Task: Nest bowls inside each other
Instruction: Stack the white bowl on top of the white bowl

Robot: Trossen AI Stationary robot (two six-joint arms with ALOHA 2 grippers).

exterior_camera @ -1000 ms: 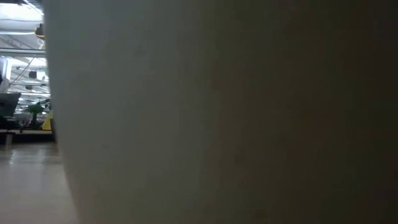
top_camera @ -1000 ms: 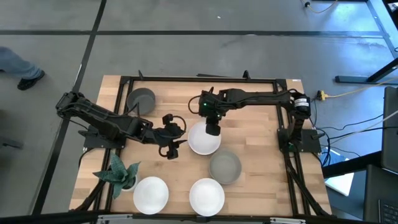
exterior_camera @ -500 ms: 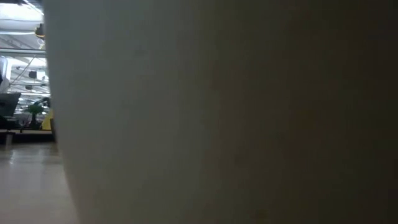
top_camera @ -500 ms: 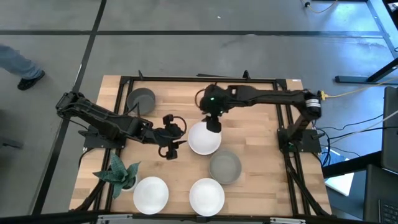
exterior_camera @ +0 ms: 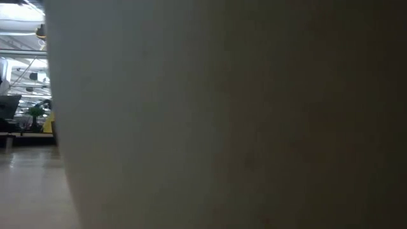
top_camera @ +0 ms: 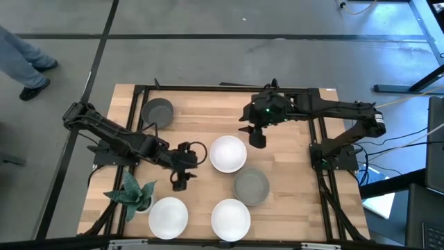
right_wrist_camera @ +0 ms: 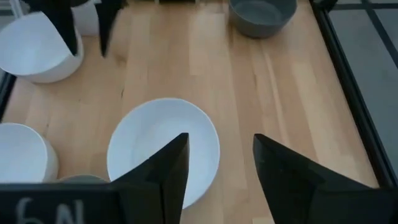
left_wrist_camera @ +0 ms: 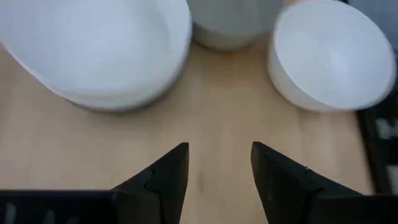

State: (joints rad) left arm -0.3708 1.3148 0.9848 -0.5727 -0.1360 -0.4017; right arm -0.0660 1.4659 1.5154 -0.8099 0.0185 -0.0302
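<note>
well above the table (top_camera: 291,208), both pincers, left (top_camera: 180,182) and right (top_camera: 257,139), hang apart and empty beside the centre white bowl (top_camera: 228,153); judged between grasps, next needing a rim grip.

Green plant (top_camera: 132,192) at table (top_camera: 201,121) front-left corner. Person's legs (top_camera: 24,59) on floor beyond table, far left.

Pretty clearly a robotics lab or workshop: bare grey concrete floor (top_camera: 208,62) with dark tape lines, a wooden table (top_camera: 201,114) inside a black metal frame (top_camera: 222,88), loose cables (top_camera: 388,149) on the right, industrial ceiling lights (exterior_camera: 22,28) far back.
</note>
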